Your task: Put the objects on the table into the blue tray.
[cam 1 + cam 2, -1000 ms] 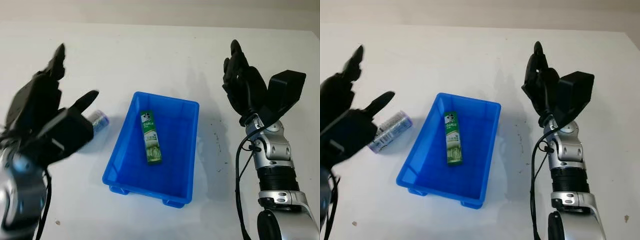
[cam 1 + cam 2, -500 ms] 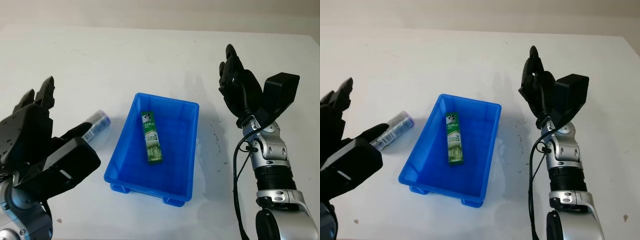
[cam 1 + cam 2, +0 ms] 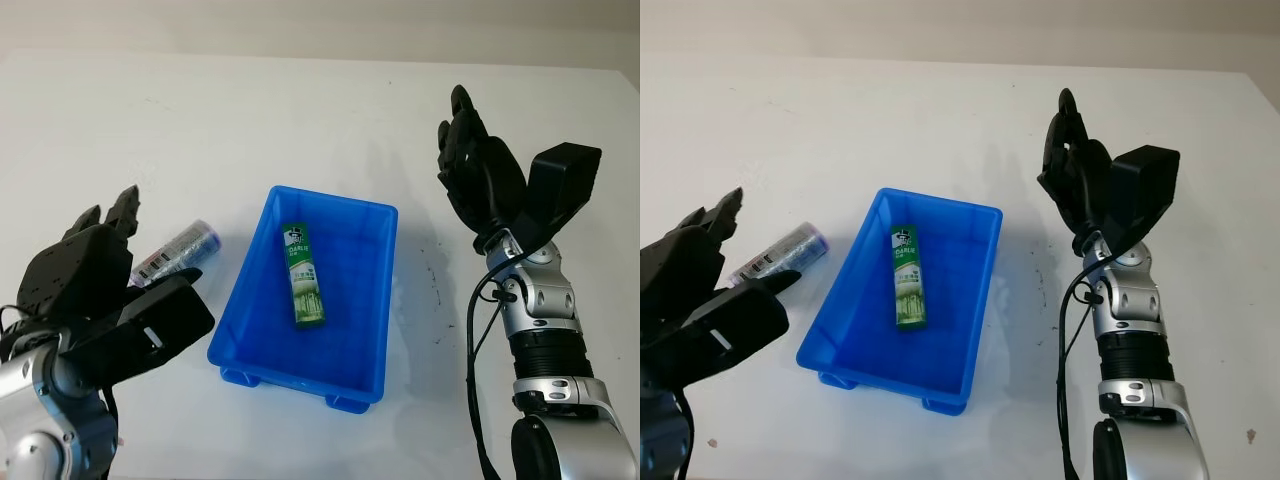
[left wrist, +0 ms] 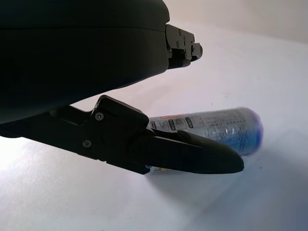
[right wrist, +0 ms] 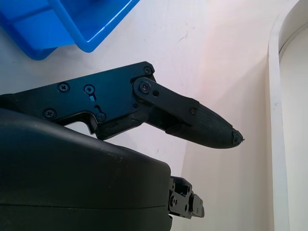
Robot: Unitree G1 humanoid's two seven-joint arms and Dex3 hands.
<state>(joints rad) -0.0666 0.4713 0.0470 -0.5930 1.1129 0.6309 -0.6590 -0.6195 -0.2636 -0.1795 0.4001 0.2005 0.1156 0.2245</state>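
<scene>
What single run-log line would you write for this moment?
left hand: open, over silver tube on table | right hand: open, raised | green tube: in blue tray

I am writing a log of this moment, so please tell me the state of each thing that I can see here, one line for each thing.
blue tray: upright on the table, holding one item.
green tube: lying flat inside the tray.
purple-capped tube: lying on the table beside the tray, not grasped.
left hand: open, close over the purple-capped tube.
right hand: open, raised on the tray's other side, holding nothing.
</scene>
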